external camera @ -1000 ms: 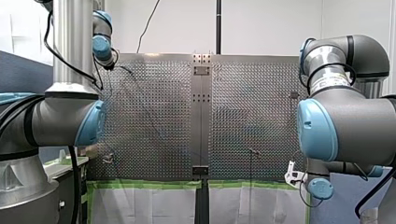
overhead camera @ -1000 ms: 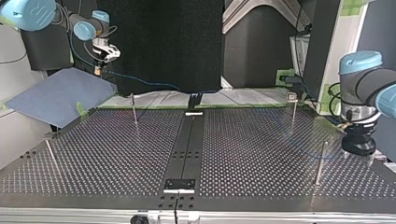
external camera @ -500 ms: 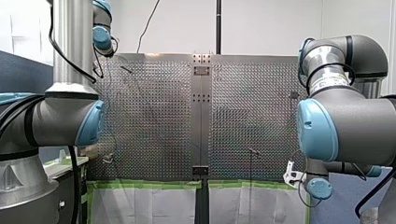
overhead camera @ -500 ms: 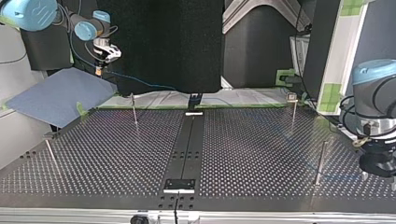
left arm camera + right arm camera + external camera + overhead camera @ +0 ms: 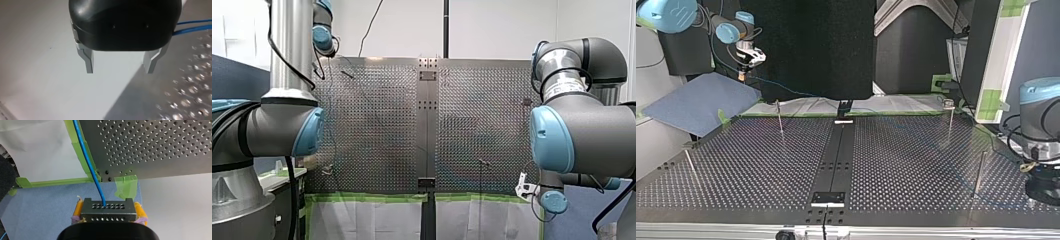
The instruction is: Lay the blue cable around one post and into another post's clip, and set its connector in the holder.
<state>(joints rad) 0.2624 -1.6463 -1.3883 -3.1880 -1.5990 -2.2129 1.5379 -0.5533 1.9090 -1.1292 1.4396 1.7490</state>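
With our right jaws pinching the connector (image 5: 108, 210) beyond the bench's (image 5: 761, 165) corner and our left jaws spread empty, we judged the blue cable (image 5: 99, 190) needed steady tension rounding a post (image 5: 979, 172).

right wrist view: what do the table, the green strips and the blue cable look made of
Table: probably metal, a matte grey sheet with regular drilled holes. Green strips: likely paper masking tape, matte, wrinkled, with a torn-looking end. Blue cable: smooth jacket, plastic or rubber, curving softly into the dark connector.
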